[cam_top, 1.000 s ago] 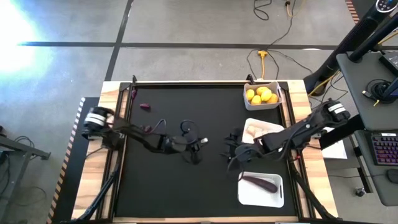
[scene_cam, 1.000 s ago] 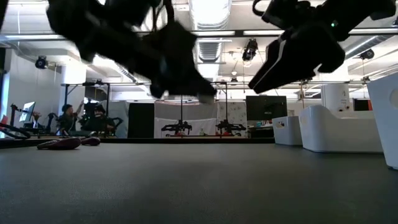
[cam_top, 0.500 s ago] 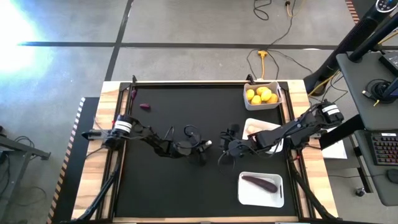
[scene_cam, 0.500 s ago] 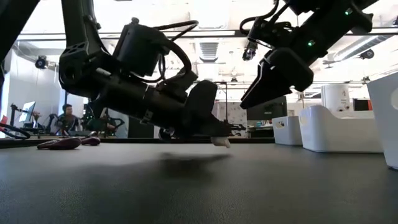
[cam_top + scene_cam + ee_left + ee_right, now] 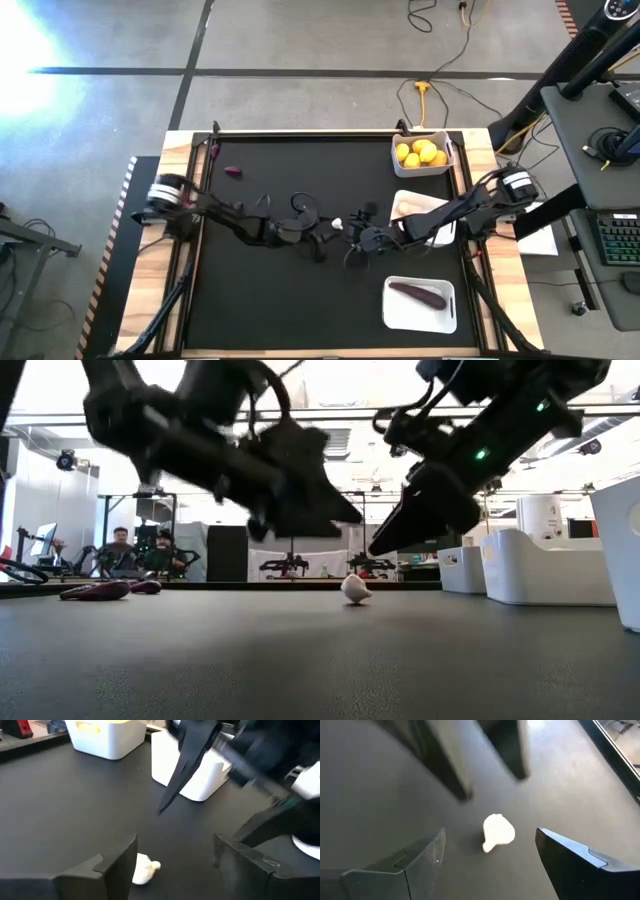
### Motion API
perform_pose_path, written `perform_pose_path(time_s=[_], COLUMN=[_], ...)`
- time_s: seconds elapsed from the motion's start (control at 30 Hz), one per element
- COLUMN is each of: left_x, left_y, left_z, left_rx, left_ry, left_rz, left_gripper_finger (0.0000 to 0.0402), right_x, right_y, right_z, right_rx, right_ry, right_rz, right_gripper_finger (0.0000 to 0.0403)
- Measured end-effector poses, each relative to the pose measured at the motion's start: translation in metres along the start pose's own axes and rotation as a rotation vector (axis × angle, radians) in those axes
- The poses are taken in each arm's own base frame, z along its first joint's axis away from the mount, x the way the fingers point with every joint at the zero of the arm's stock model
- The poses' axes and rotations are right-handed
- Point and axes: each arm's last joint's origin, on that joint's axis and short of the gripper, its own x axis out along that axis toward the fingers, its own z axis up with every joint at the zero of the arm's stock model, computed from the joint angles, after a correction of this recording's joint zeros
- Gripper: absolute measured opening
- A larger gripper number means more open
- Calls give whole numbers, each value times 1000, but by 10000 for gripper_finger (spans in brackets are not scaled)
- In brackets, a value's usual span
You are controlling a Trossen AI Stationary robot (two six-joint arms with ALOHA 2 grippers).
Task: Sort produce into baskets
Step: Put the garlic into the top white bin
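Observation:
A whitish garlic bulb (image 5: 337, 222) lies on the black table mat between my two grippers, resting on its rounded side (image 5: 354, 588). My left gripper (image 5: 325, 236) is open and hangs just above and left of the bulb (image 5: 144, 870), clear of it. My right gripper (image 5: 352, 240) is open and empty, just right of the bulb (image 5: 497, 832) and above the mat. Three white baskets stand at the right: one with lemons (image 5: 422, 153), one with whitish bulbs (image 5: 420, 208), one with a dark eggplant (image 5: 420, 296).
Small purple bits lie at the far left of the mat (image 5: 233, 171) and beside the left arm (image 5: 237, 207); they also show in the low view (image 5: 100, 590). Wooden rails edge the table (image 5: 180, 150). People sit in the room behind (image 5: 120, 545).
My left gripper brought the garlic bulb down to the mat, let go of it and rose a little; the bulb now lies free on the table. My right gripper has moved toward the table's left edge, closer to the bulb.

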Motion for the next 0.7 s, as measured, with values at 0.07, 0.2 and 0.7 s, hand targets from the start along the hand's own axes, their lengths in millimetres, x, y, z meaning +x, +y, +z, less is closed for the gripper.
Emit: perform_pose_path(time_s=[0.07, 0.2, 0.7], left_x=[-12, -35, -59], left_y=[-1, -4, -18], left_z=[15, 38, 27], left_rx=[12, 23, 70], left_ry=[21, 34, 118], left_rz=[5, -7, -55], left_gripper_finger=[243, 244, 245], right_x=[9, 25, 72], right_y=[-1, -5, -5], right_z=[-1, -7, -6], right_rx=[18, 66, 161], right_ry=[-12, -11, 70], right_rz=[-9, -36, 62], right_gripper_finger=[302, 302, 230])
